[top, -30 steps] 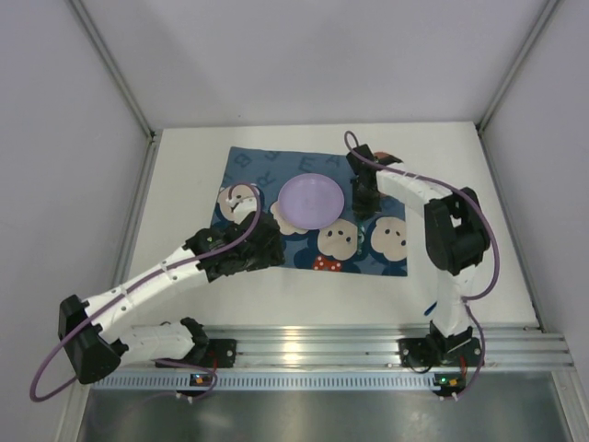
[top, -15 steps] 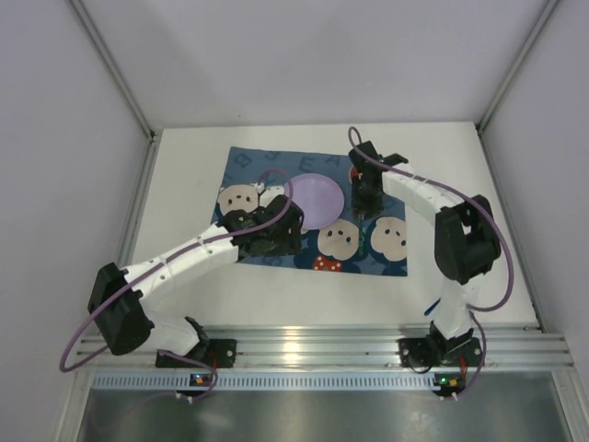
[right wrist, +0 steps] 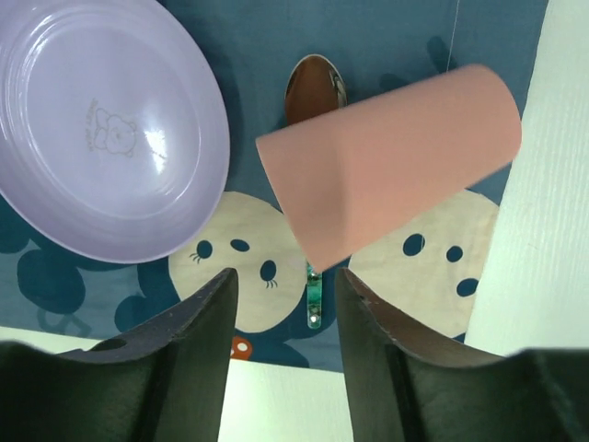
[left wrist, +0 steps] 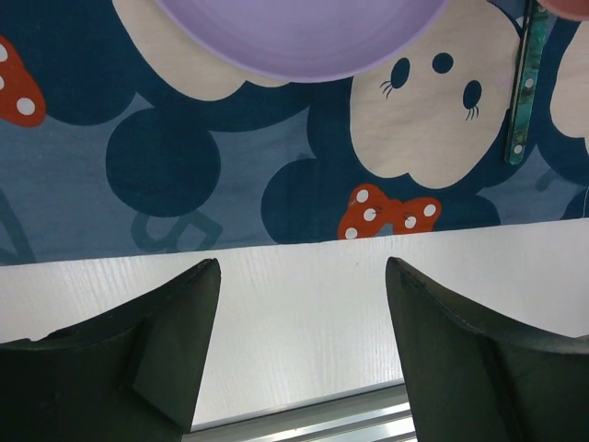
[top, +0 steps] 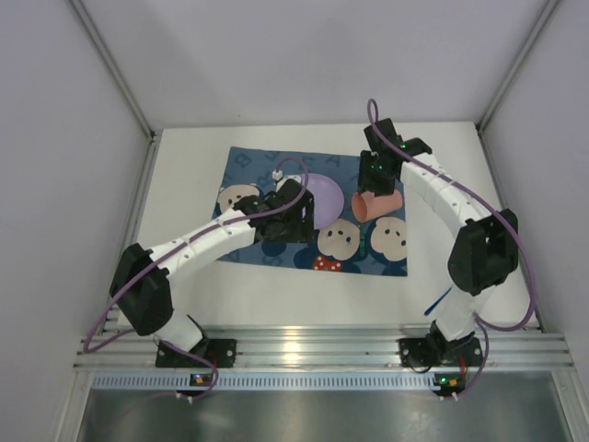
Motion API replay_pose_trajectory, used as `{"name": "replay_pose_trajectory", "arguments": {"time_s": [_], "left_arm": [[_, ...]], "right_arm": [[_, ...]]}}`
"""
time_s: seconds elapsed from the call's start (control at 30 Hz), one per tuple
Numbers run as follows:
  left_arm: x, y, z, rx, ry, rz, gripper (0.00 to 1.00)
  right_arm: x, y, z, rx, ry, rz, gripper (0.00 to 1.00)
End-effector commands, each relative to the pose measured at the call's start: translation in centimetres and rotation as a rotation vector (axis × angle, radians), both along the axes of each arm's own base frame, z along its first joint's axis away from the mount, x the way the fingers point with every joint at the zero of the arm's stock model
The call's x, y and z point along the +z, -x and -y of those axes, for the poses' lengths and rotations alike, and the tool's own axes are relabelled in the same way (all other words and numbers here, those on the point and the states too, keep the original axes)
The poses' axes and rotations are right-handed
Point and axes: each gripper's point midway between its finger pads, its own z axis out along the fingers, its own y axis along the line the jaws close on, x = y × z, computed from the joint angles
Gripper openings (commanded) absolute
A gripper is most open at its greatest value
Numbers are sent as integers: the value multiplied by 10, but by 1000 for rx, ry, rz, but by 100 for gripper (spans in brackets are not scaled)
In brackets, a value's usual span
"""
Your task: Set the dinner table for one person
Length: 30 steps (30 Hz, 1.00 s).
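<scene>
Table: the dinner table (top: 184,193) is the white top under everything, with the blue mouse placemat (top: 267,166) across its middle.
Plate: the purple plate (right wrist: 101,129) sits on the placemat.
Cup: the pink cup (right wrist: 396,161) is at the plate's 3 o'clock, seemingly tipped on its side across the spoon (right wrist: 311,83).
Right arm: the right gripper (right wrist: 285,273) has its jaws parted and clamps nothing, just short of the cup's near end.
Left arm: the left gripper (left wrist: 302,267) is spread wide and empty at the placemat's 6 o'clock edge.
Doing it well: I'd regrip the cup across its wall and stand it upright, clear of the spoon.
Writing: the plate has a small bear stamp with lettering too small to read. The placemat shows what looks like a pale "B".
</scene>
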Motion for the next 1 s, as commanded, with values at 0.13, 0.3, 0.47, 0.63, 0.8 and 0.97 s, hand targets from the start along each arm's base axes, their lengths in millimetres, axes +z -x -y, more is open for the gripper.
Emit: {"name": "replay_pose_trajectory", "arguments": {"time_s": [0.13,0.3,0.47,0.63,0.8,0.97], "left_arm": [[16,-19,-6,15,70,41,77],[9,-11,-19,50,73,30,77],[7,-5,-33,98,94,32,77],[0,3,-44,141,96,25,77],[-4,10,-47,150,107,7,77],[-4,13,-46,148,105,-16,77]], "right_arm": [[-7,-8,2,55,133,5,56],[-26,-11,12,78,311,-47,56],[-24,-1,35,81,460,-80,56],[-4,20,49,94,478,-64,57],[53,48,40,176,383,66,70],[26,102,62,201,408,-81,80]]}}
